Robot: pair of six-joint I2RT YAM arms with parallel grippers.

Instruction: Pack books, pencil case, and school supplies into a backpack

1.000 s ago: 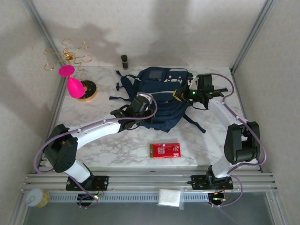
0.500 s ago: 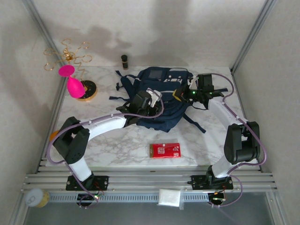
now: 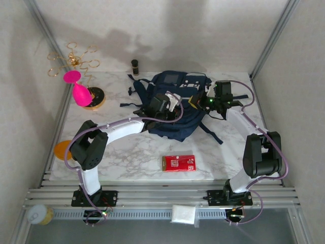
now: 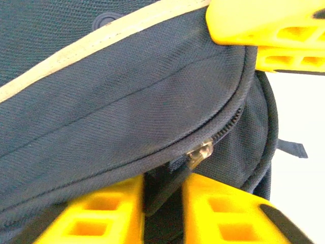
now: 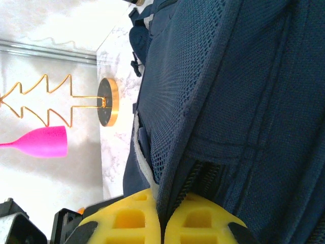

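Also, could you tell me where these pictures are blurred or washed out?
Top external: sharp, with soft shadows on the back wall behind the backpack. Left wrist: the fabric is crisp, the yellow fingers near the lens are blurred, the right edge is blown white. Right wrist: mesh sharp, fingers soft.

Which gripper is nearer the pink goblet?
Left. The left gripper grips the backpack near its middle, right of the pink goblet; the right gripper pinches the backpack's right edge, farther off.

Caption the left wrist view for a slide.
Left gripper pinching the dark zipper pull of the navy backpack, just below the metal slider.
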